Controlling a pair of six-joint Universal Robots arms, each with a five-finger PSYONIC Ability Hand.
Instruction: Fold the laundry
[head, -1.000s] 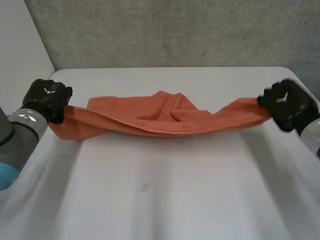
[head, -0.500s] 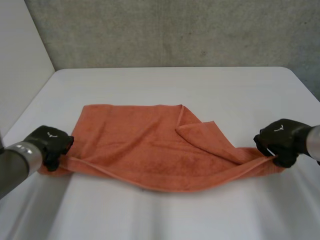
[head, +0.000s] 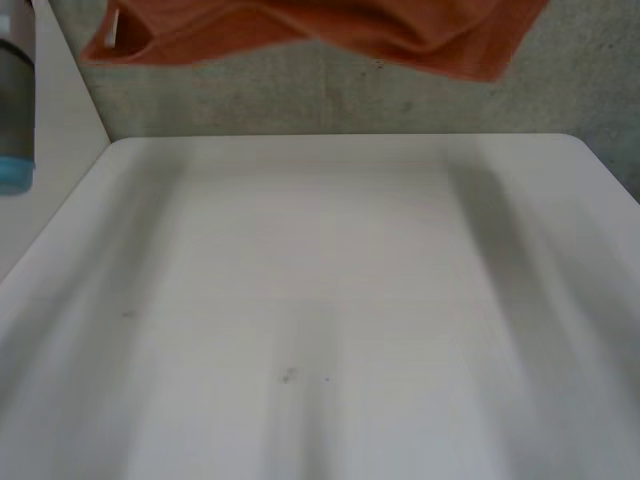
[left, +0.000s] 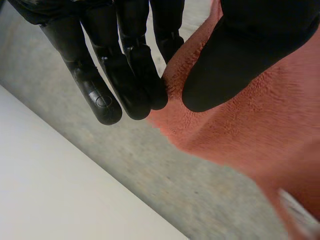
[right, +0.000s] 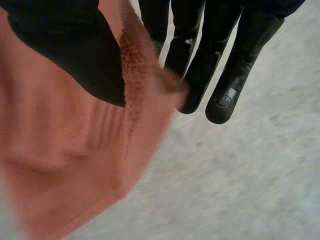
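Orange towel (head: 330, 25) held high above the tabletop (head: 330, 300).
Left hand (left: 130, 75) and right hand (right: 75, 50) each pinch it, thumb against fingers.

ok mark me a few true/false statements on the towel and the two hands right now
1. The orange towel lies flat on the white table. False: it is held up in the air, off the table.
2. The left hand pinches the towel between its fingers and thumb. True.
3. The right hand is open and clear of the towel. False: it pinches the towel between its thumb and fingers.
4. Both hands hold orange cloth. True.
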